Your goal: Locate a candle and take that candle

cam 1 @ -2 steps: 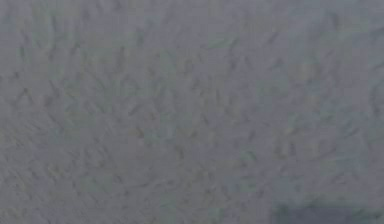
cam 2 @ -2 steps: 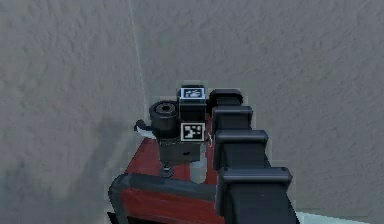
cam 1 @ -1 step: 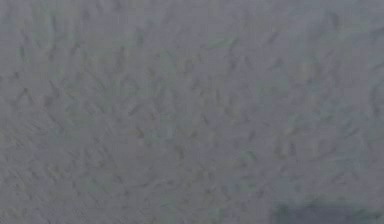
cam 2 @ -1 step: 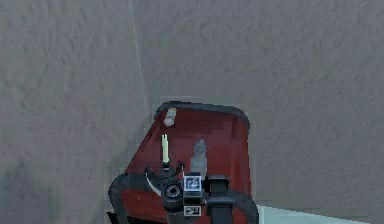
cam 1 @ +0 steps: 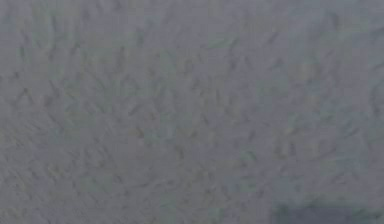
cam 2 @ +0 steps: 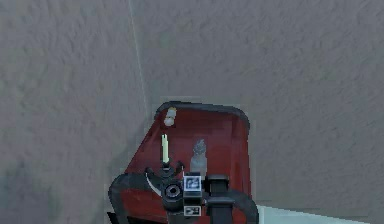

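Observation:
In the arm side view a red-topped stand point(cam 2: 225, 130) sits in the corner of two grey walls. On it a thin pale yellow stick, perhaps a candle point(cam 2: 164, 147), stands upright near the left edge. A short cream cylinder point(cam 2: 170, 117) lies farther back, and a clear bottle shape point(cam 2: 199, 156) stands near the middle. The gripper point(cam 2: 155, 182) shows at the stand's near left part, just below the yellow stick, with the white marker squares point(cam 2: 192, 186) to its right. I cannot tell whether it holds anything.
A rough grey wall point(cam 1: 190, 100) stands close ahead in the forward view. In the arm side view the wall corner point(cam 2: 140, 60) rises behind the stand. A white surface point(cam 2: 310, 216) shows at the bottom right.

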Motion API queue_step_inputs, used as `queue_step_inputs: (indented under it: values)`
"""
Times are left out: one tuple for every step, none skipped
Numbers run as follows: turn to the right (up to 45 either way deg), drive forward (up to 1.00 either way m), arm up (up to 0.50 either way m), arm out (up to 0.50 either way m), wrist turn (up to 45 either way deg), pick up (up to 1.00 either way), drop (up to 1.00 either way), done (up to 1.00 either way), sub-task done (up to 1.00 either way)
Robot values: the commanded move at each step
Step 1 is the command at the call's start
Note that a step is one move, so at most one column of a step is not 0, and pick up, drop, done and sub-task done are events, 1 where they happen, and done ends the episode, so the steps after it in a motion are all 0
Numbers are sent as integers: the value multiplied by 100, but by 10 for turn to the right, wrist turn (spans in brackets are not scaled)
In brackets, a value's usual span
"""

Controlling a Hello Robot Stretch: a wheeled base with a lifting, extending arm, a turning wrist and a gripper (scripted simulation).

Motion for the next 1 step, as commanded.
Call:
queue_step_inputs:
  values:
    - [0, 0, 10, 0, 0, 0, 0, 0, 0]
